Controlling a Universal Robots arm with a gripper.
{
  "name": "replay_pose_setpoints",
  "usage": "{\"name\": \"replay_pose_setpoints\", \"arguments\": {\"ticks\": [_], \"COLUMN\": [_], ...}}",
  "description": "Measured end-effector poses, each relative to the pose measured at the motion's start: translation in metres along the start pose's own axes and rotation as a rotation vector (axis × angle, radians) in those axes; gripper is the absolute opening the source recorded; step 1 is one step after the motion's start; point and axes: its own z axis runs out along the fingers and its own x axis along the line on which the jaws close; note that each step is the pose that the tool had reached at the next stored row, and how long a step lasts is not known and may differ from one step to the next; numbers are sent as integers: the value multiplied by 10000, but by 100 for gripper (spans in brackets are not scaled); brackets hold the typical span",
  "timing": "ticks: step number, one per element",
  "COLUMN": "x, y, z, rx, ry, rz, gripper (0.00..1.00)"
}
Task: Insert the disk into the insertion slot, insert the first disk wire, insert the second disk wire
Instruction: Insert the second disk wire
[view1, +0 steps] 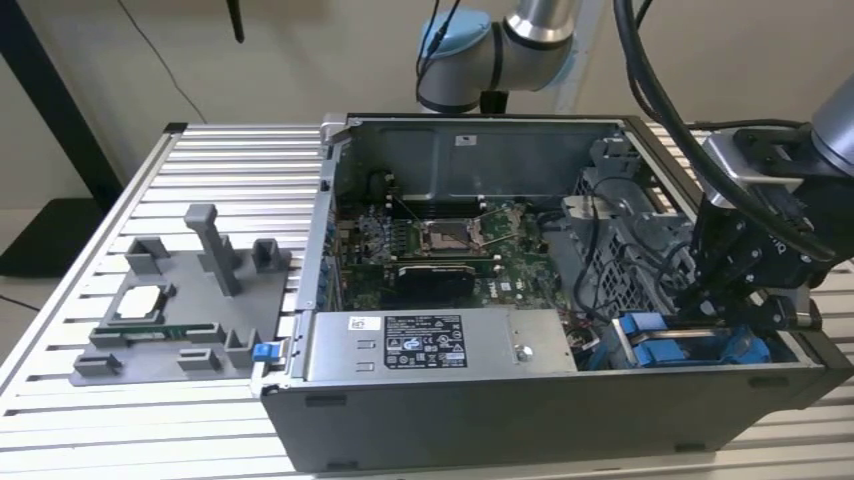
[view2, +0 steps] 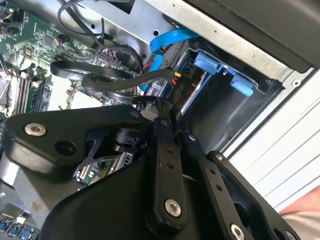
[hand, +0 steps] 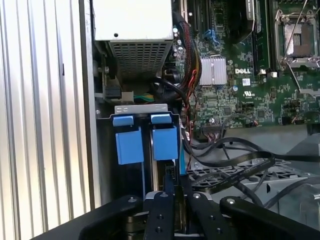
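The insertion slot (view1: 667, 345) is a grey metal bay in the case corner on the exterior view's right. Blue carrier tabs (hand: 164, 141) stand in it, and the disk's metal body is hidden below them. My gripper (view1: 721, 310) hangs right over this bay. In both wrist views its fingers (hand: 161, 210) are drawn close together on a small black wire connector (view2: 150, 112), just above the bay. A black flat disk wire (view2: 125, 80) runs from the fingertips toward the motherboard. A blue flat wire (view2: 167, 40) curves along the case wall beside the bay.
A grey power supply box (view1: 441, 345) lies beside the bay. The green motherboard (view1: 441, 240) fills the case floor. A perforated grey cage (view1: 627, 250) with loose black cables (hand: 235, 170) stands behind the bay. A grey parts fixture (view1: 174, 300) sits on the slatted table.
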Motion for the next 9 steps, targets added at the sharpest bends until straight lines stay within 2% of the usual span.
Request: {"name": "replay_pose_setpoints", "arguments": {"ticks": [5, 6, 9], "x": [3, 3, -13], "y": [-1, 1, 13], "z": [23, 14, -107], "rx": [3, 1, -3], "ry": [24, 2, -24], "rz": [3, 1, -2], "gripper": [0, 100, 100]}}
